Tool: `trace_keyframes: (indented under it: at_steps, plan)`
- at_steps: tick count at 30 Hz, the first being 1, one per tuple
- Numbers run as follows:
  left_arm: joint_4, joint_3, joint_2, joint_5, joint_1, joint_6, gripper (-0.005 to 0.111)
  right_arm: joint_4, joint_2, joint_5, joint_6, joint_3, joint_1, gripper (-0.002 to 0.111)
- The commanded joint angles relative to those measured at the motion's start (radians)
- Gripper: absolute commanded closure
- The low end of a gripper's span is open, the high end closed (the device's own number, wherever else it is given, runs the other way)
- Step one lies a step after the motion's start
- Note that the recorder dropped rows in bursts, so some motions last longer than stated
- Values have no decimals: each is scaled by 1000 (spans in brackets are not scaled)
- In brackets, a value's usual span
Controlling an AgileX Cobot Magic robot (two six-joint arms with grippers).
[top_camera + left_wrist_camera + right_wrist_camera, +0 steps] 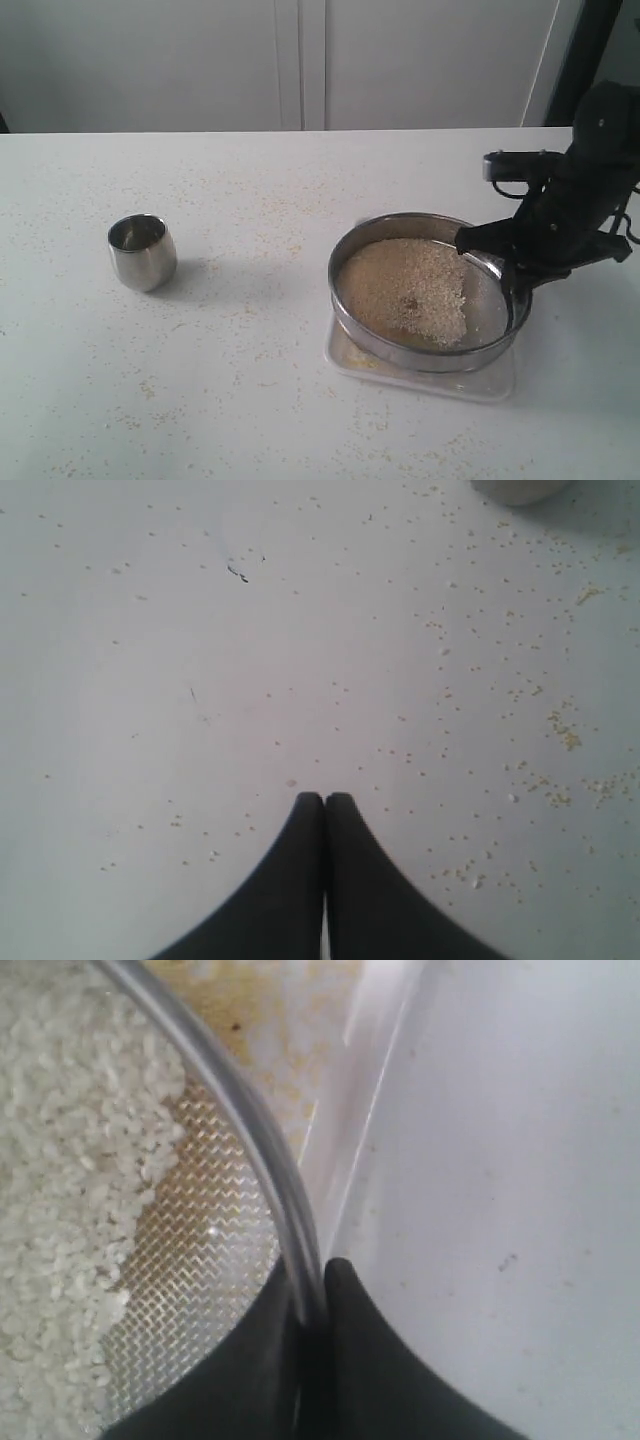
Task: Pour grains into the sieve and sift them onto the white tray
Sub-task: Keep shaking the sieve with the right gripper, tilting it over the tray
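Sieve [400,352] sits right of ctr, over the white tray [425,380]; only the tray's near edge & corners show from under it in the exterior view. Can't tell if the sieve rests on the tray or hangs just above. Grains [405,288] lie in a whitish-beige heap over the left & middle of the mesh, w/ bare mesh on the right side next to the R gripper [503,268]. A few yellow bits show on the tray at its near-left corner.

R gripper comes in from the right & is clamped on the sieve's right rim. Wrist view confirms: R gripper [315,1272] has one finger inside the ring, one outside, w/ the steel rim [255,1145] pinched btwn them. The same view shows rice-like grains [60,1160] on the mesh, and beyond the rim the tray [385,1050] dusted w/ fine yellowish bits.

L gripper [324,798] is not seen in the exterior view. In its wrist view the fingers are pressed together, tips touching, nothing btwn them; it hangs over bare desk [200,630] w/ stray grains scattered about.

Small rounded steel cup [142,252] stands upright on the left of the desk [250,390], well apart from the sieve. Loose grains speckle the desk all round.
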Motion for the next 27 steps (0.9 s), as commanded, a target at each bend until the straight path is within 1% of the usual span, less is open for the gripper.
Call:
trace_keyframes:
  at_steps: [1,3,4,5,6,7,8,9,10,11,12,13,15,16,17,18,19,20,21,23,25,27]
  plan:
    - [-8,5,-6,13,2,-5,107,23,-14,-58,142,11,-23,108]
    - [-8,5,-6,13,2,-5,107,48,-16,16,-74,16,1,108]
    - [-8,5,-6,13,2,-5,107,47,-21,12,-102,24,3,108]
    - [-8,5,-6,13,2,-5,107,41,-31,-97,-36,54,-11,108]
    - [-8,5,-6,13,2,-5,107,39,-30,-139,47,61,-23,108]
    - [-8,5,-6,13,2,-5,107,53,-30,-180,182,68,-40,108]
    - [-8,5,-6,13,2,-5,107,65,-30,-160,166,68,-42,108]
    - [-8,5,-6,13,2,-5,107,117,-34,-84,-36,68,-13,108]
    - [-8,5,-6,13,2,-5,107,116,-36,-59,-102,68,-7,108]
    - [-8,5,-6,13,2,-5,107,48,-43,-97,-76,83,-14,108]
    - [-8,5,-6,13,2,-5,107,-6,-43,-135,90,86,-52,108]
    - [-8,5,-6,13,2,-5,107,-1,-38,-139,138,86,-67,108]
    - [-8,5,-6,13,2,-5,107,97,-25,-126,47,86,-53,108]
    - [-8,5,-6,13,2,-5,107,191,-25,-123,-42,87,-27,108]
    - [-8,5,-6,13,2,-5,107,200,-25,-125,-73,87,-20,108]
    - [-8,5,-6,13,2,-5,107,146,-27,-139,-74,87,-25,108]
    - [-8,5,-6,13,2,-5,107,103,-27,-144,-23,87,-44,108]
    - [-8,5,-6,13,2,-5,107,66,-27,-142,111,87,-81,108]
    - [-8,5,-6,13,2,-5,107,86,-27,-133,131,87,-89,108]
    - [-8,5,-6,13,2,-5,107,180,-27,-110,34,87,-69,108]
    - [-8,5,-6,13,2,-5,107,257,-29,-89,-109,87,-33,108]
    - [-8,5,-6,13,2,-5,107,196,-29,-103,-122,87,-28,108]
